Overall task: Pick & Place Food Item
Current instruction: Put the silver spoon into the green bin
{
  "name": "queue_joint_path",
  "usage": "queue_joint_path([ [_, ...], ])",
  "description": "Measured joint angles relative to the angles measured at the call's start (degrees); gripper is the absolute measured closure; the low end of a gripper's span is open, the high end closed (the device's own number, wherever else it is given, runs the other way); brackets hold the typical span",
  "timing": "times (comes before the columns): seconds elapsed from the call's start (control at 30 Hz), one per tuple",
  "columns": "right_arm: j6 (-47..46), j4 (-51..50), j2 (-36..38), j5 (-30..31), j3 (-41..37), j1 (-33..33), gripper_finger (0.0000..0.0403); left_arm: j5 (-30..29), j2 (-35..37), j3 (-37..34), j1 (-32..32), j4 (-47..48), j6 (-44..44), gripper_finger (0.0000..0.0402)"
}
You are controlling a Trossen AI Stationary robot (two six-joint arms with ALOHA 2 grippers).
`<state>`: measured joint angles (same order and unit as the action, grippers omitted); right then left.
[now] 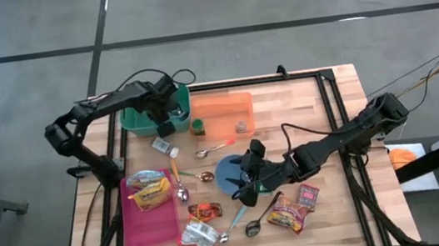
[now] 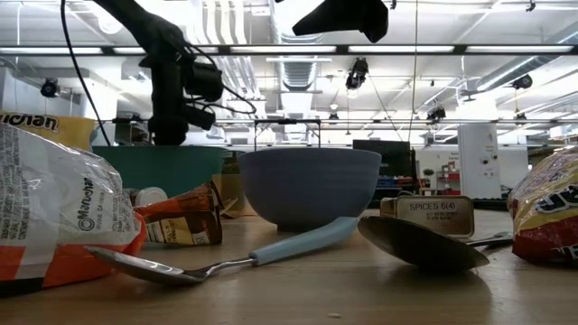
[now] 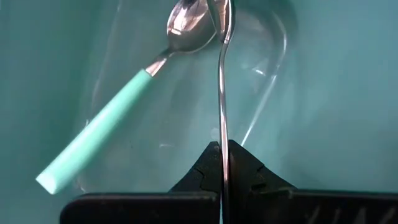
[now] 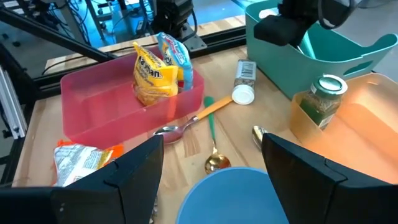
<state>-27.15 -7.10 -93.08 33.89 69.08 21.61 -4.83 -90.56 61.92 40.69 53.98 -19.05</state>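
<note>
My left gripper (image 3: 222, 149) points down into the teal bin (image 1: 138, 126) at the far left and is shut on a silver spoon (image 3: 222, 74). A teal-handled spoon (image 3: 118, 106) lies on the bin's floor beside it. My right gripper (image 4: 211, 180) hangs open above the blue bowl (image 1: 227, 172) with nothing between its fingers. Yellow snack bags (image 1: 151, 190) lie in the pink tray (image 1: 152, 225) at the near left. More snack packets (image 1: 285, 213) lie on the table near the front edge. My left gripper pinches the silver spoon's thin handle (image 3: 222, 134) between its two fingers, at the handle's free end. The fingers come from above, pointing down, along the handle. The spoon hangs straight below them, bowl end (image 3: 217, 12) down near the bin's floor; whether it touches, I cannot tell.
An orange tray (image 1: 222, 110) stands right of the teal bin, with a green spice jar (image 1: 198, 127) in it. A white shaker (image 1: 165, 147) and loose spoons (image 1: 214, 149) lie mid-table. A red packet (image 1: 205, 211) and a white bag (image 1: 198, 236) lie near the front.
</note>
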Motion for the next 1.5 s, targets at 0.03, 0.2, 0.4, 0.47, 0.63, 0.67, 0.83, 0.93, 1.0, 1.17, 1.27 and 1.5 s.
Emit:
queue_joint_path([
  [0.03,-0.27,0.02,0.00,0.00,0.00,0.08,0.0137,0.10,-0.05,-0.33,0.31,-0.07,-0.02,0.0401],
  [0.2,-1.05,0.03,-0.04,-0.02,0.00,0.31,0.0137,0.17,-0.05,-2.33,2.19,-0.34,-0.09,0.0401],
  [0.4,-1.34,0.05,-0.04,0.09,0.00,0.28,0.0137,-0.01,-0.07,-3.99,4.36,-0.72,-0.21,0.0401],
  [0.47,-1.33,0.08,-0.04,0.11,0.00,0.28,0.0137,0.18,-0.08,-4.21,4.80,-0.84,-0.42,0.0401],
  [0.63,-1.20,0.10,-0.07,0.13,0.00,0.28,0.0137,0.72,-0.09,-4.23,4.89,-1.33,-0.48,0.0401],
  [0.67,-1.21,0.12,-0.09,0.13,0.00,0.28,0.0137,1.01,-0.09,-4.23,4.89,-1.36,-0.48,0.0401],
  [0.83,-1.24,0.10,-0.10,0.15,0.00,0.28,0.0137,2.61,-0.09,-4.23,4.89,-1.45,-0.44,0.0401],
  [0.93,-1.32,0.10,-0.11,0.15,0.00,0.28,0.0137,3.92,-0.09,-4.23,4.89,-1.30,-0.43,0.0401],
  [1.0,-1.33,0.10,-0.11,0.15,0.00,0.28,0.0137,4.83,-0.09,-4.23,4.89,-1.26,-0.42,0.0401],
  [1.17,-1.34,0.10,-0.11,0.15,0.00,0.28,0.0137,5.10,-0.09,-4.23,4.89,-1.10,-0.41,0.0401],
  [1.27,-1.21,0.08,-0.11,0.15,0.00,0.28,0.0137,5.10,-0.09,-4.26,4.89,-1.03,-0.41,0.0401],
  [1.5,-1.21,0.08,-0.15,0.15,0.00,0.28,0.0137,5.10,-0.09,-4.26,4.89,-1.01,-0.41,0.0401],
])
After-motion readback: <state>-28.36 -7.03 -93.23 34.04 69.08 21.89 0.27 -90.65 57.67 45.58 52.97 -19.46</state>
